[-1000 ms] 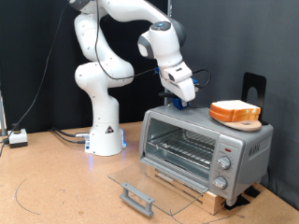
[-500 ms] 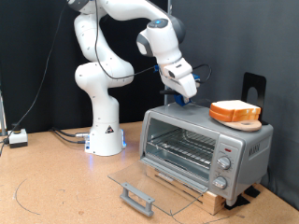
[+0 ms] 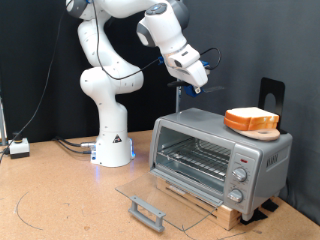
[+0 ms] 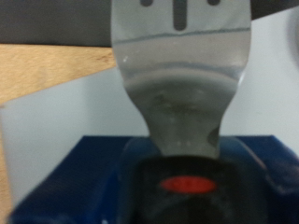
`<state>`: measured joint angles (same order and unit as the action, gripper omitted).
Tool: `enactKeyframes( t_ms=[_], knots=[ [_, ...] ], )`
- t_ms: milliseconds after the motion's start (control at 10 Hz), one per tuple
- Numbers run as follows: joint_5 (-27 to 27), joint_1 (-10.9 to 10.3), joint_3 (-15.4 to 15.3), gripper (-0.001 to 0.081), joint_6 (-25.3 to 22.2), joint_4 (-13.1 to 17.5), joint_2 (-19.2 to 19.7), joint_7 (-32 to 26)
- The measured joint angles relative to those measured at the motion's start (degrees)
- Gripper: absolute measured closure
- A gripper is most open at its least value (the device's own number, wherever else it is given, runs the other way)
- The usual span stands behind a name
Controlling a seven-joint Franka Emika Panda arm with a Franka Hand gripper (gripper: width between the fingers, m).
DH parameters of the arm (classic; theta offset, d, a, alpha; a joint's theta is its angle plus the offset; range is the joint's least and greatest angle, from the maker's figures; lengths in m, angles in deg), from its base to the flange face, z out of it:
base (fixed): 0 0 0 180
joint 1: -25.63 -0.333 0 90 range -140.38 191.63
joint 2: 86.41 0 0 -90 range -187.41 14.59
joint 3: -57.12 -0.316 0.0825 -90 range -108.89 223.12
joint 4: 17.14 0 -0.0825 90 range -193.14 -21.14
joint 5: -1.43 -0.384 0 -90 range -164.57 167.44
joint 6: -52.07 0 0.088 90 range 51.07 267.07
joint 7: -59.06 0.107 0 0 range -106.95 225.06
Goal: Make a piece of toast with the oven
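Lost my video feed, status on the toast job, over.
Gripper in the air above the oven, a spatula held between its fingers. Oven door open flat. Bread slices on the oven's top. Nothing in the way.

Robotics lab: pedestal-mounted arm [image 3: 105, 60], black backdrop [image 3: 240, 40], cabled tabletop [image 3: 50, 190].

Plain dark backdrop [image 3: 270, 40], brown wooden tabletop [image 3: 60, 205], black stand [image 3: 271, 95] at the exterior view's right, even light

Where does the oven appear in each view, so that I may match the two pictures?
Exterior view: the oven stands at lower right, door folded down open, bread slices on its roof.
Wrist view: the oven's pale grey top is behind the spatula.
Shared landmark: the gripper, raised above the oven, shows at the bottom of the wrist view.
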<state>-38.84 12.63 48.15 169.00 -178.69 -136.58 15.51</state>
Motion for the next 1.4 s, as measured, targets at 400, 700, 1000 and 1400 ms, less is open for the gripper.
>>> enactKeyframes(
  t_ms=[400, 700, 1000, 1400],
  knots=[
    [0.1, 7.0, 3.7, 0.0410, 4.4, -0.6, -0.9, 1.3],
    [7.9, 13.8, 6.3, 0.0410, -0.9, 0.3, -1.3, 2.0],
    [11.8, 19.1, 9.3, 0.0410, -2.0, 0.3, -1.9, 1.2],
    [17.6, 24.2, 14.4, 0.0410, -5.9, 0.5, -2.0, -3.5]
  ],
)
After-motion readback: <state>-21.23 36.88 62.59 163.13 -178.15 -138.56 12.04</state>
